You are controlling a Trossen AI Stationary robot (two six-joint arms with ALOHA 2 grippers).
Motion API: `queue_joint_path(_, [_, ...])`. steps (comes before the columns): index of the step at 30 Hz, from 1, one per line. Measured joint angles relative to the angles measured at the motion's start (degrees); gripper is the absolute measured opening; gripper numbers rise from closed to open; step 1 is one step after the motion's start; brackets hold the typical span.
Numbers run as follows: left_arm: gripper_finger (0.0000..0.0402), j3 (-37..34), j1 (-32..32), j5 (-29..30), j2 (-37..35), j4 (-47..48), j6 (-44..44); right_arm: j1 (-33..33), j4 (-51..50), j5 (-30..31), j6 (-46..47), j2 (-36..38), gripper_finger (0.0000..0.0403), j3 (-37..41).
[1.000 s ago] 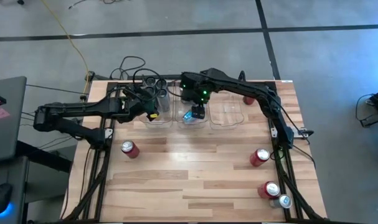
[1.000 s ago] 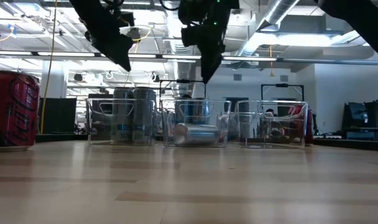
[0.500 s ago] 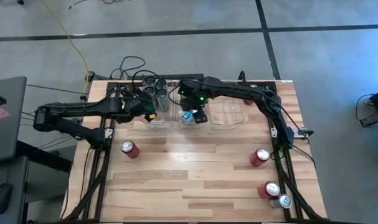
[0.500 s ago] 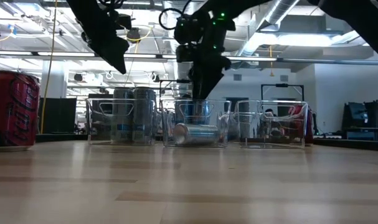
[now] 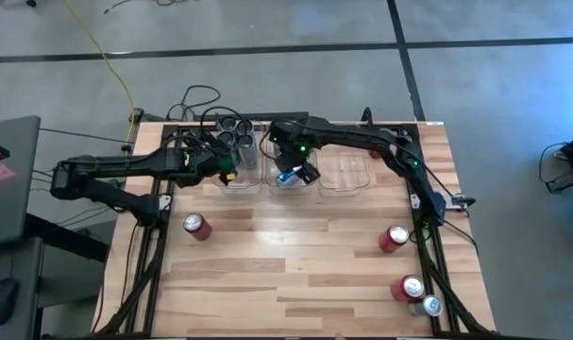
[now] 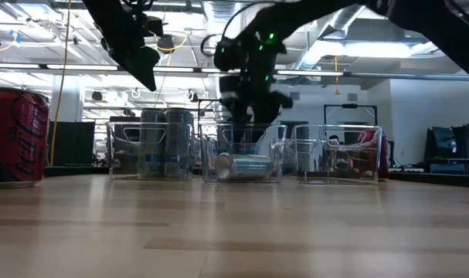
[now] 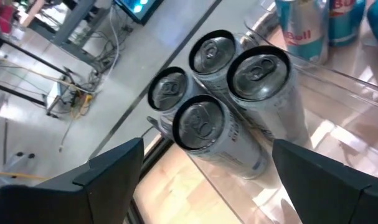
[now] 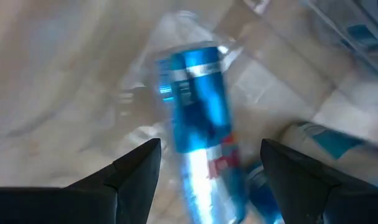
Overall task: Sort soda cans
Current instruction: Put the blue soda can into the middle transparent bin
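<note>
Three clear bins stand in a row at the far middle of the table. The left bin [image 5: 237, 159] holds several dark grey cans [image 7: 220, 118], upright. My left gripper [image 5: 231, 172] hovers open above them [image 7: 207, 143]. The middle bin [image 5: 288, 179] holds silver-blue cans; one [image 8: 198, 118] lies on its side [image 6: 242, 164]. My right gripper [image 5: 292, 174] points down into this bin [image 6: 246, 130], open, one finger on either side of the lying can [image 8: 210, 144], apart from it. Red cans [image 5: 196, 226] [image 5: 394, 238] [image 5: 409, 288] stand loose on the table.
The right bin [image 5: 347, 173] is empty; a red can shows behind it in the low view [image 6: 371, 158]. A silver can [image 5: 430, 305] stands by the near right corner. A red can fills the low view's left edge [image 6: 16, 135]. Bare wood [image 5: 295, 255] lies between the bins and the near edge.
My right gripper has come down from above the middle bin into it, tipping and turning as it dropped. The left gripper has kept still over the left bin.
</note>
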State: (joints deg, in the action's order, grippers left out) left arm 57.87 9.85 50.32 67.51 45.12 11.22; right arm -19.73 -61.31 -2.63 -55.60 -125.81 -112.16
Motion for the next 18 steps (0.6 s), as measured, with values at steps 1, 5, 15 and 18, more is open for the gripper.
queue_joint_path(1, [0.0349,0.0,0.13,0.27,0.0,-0.04,0.1,-0.04,0.37,0.47,-0.61,-0.31,0.0292,0.0])
queue_joint_path(5, [0.0349,0.0,0.21,0.29,0.0,0.45,1.69,-0.71,0.98,1.27,-1.41,-2.15,0.0292,0.0])
queue_joint_path(15, [0.0349,0.0,0.66,0.08,0.0,0.44,1.91,-0.66,1.58,2.99,-3.48,-6.8,0.0288,-0.44])
queue_joint_path(18, [0.0349,0.0,0.67,0.07,0.0,0.47,2.37,-0.17,1.26,3.27,-4.56,-6.92,0.028,-0.4])
